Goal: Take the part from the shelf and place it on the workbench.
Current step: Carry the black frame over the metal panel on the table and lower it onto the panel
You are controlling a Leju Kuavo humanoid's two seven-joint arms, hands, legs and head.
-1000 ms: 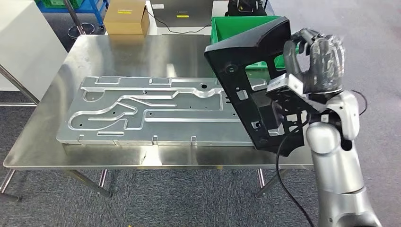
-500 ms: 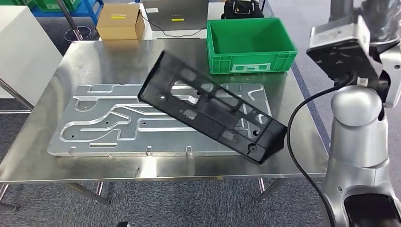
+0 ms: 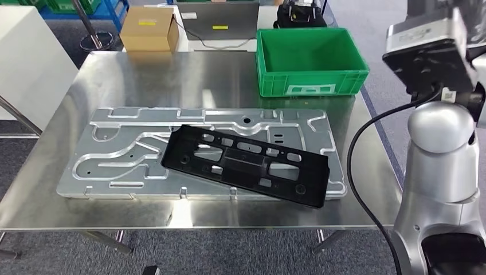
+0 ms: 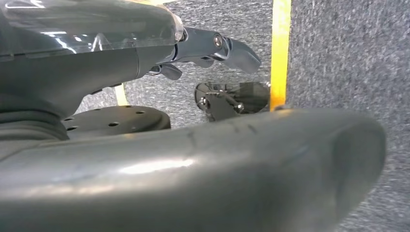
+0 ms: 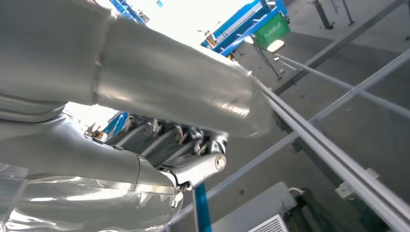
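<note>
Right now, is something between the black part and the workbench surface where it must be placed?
Yes. The black part does not lie on the bare workbench; it rests on the large grooved metal plate that covers the workbench's front area.

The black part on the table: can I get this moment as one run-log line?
black part: flat on metal plate, on workbench | held by: nothing | right hand: raised, holds nothing | green crate: behind plate

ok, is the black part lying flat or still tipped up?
Flat. The black part lies face-down across the metal plate on the workbench, no hand on it.
</note>
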